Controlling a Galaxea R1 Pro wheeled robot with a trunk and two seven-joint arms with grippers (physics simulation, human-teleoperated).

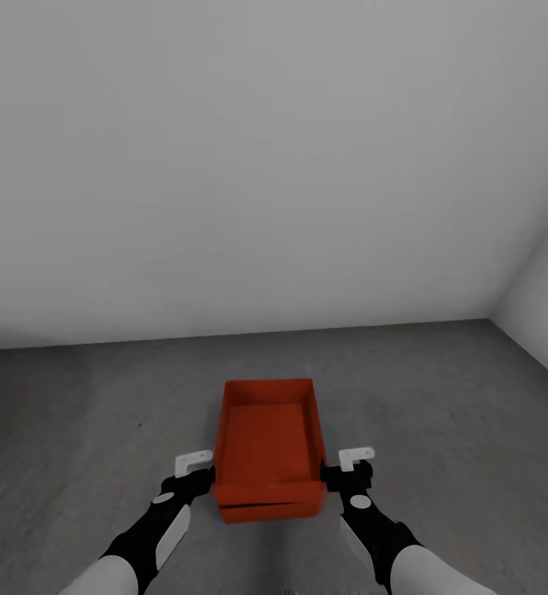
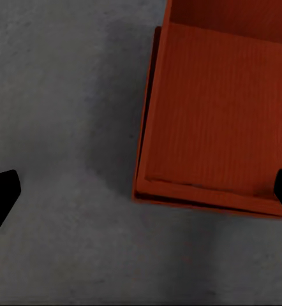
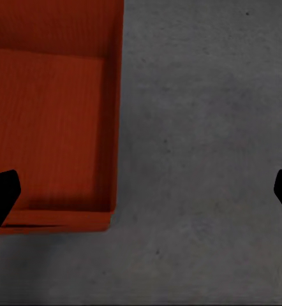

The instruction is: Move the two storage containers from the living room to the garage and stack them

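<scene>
Both claws, left [image 1: 209, 473] and right [image 1: 330, 473], spread wide, flanking stacked containers [image 1: 269, 446] between them on floor [image 1: 439, 413]; bins likely light, thin-walled; grip opposite walls.

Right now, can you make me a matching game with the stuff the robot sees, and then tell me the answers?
Things:
1. top storage container
2. floor
3. wall
4. left gripper

Descriptions:
A. pale grey-white, behind everything
B. orange-red, sitting on another bin just like it
C. dark grey and rough
D. open, beside the bin's left side

Pairs: 1-B, 2-C, 3-A, 4-D

The lower storage container peeks out under the top one. The right gripper is open on the other side.
</scene>
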